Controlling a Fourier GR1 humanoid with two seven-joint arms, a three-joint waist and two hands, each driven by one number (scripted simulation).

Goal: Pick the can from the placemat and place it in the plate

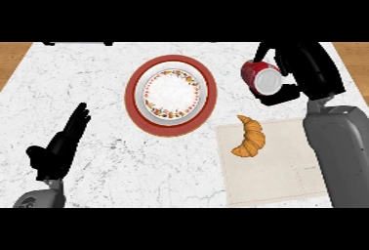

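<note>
A red can (259, 77) with a pale grey end hangs above the counter at the upper right, held in my right hand (288, 73), whose black fingers and thumb curl round it. It is to the right of the plate (171, 93), a white plate with a floral ring and a red rim at the upper middle. The beige placemat (277, 166) lies at the lower right, below the can, partly under my right forearm. My left hand (61, 144) rests open at the lower left with straight fingers pointing up.
A golden croissant (249, 137) lies on the placemat's upper left part. The counter is white marble (101, 78), with wooden floor showing beyond its left and right edges.
</note>
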